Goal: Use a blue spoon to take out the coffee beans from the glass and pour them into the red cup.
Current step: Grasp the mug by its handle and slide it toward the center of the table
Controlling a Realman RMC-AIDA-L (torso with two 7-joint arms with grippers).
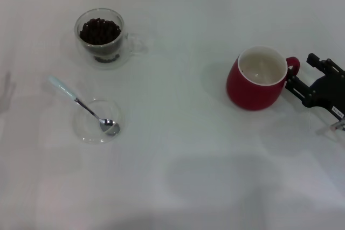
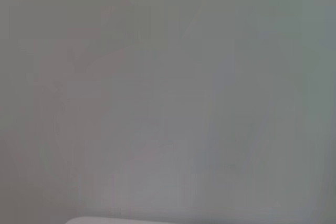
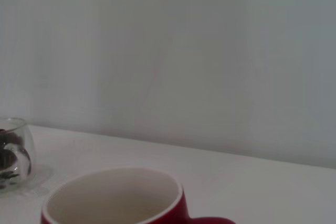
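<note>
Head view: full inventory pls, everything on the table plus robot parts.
glass: 1, clear with side handle, far left of the table, upright.
coffee beans: a heap, dark brown, inside the glass.
blue spoon: 1, pale blue handle and silver bowl, near left, bowl resting in the dish, handle over its far-left rim.
dish: 1, clear, shallow, round, near left, in front of the glass.
red cup: 1, red outside and cream inside, right side, upright, looks empty, handle toward the right edge.
table: 1, white.
right end effector: 1, black, at the right edge by the red cup's handle.
left end effector: not in view.
</note>
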